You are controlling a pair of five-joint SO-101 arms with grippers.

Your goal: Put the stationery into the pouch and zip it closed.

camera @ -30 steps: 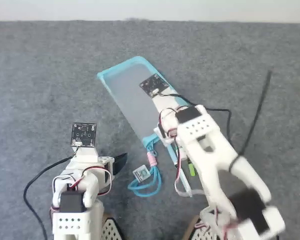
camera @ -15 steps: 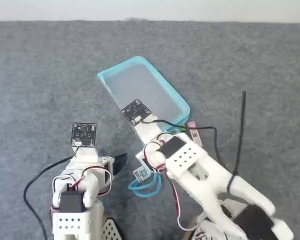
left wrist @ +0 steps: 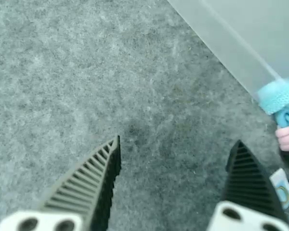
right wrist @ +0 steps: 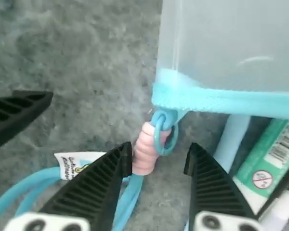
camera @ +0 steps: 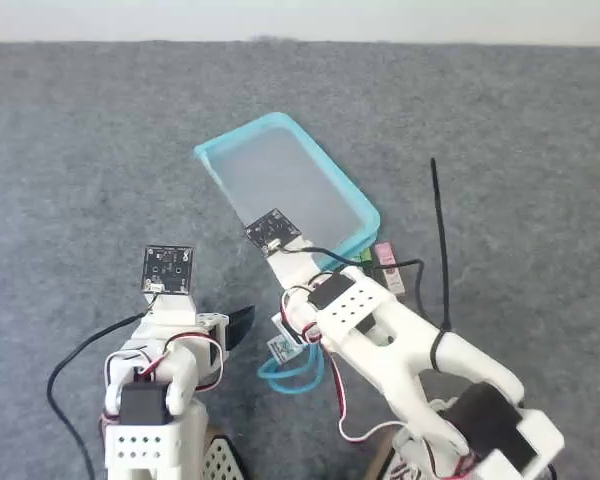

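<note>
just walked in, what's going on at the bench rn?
The right gripper sits at the end of the blue pouch nearest the arms, jaws open on either side of its pink zipper pull, not clamped. Pens lie outside, past the zipper edge, so the pouch isn't packed yet. The left gripper hovers open over bare carpet, holding nothing.

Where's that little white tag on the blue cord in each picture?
High view: the white tag sits atop the blue cord, below the pouch.
Left wrist view: the tag is beside a finger of the left gripper.
Right wrist view: the tag is beside the pink bead, just outside the right gripper.
Shared landmark: the pouch.
</note>
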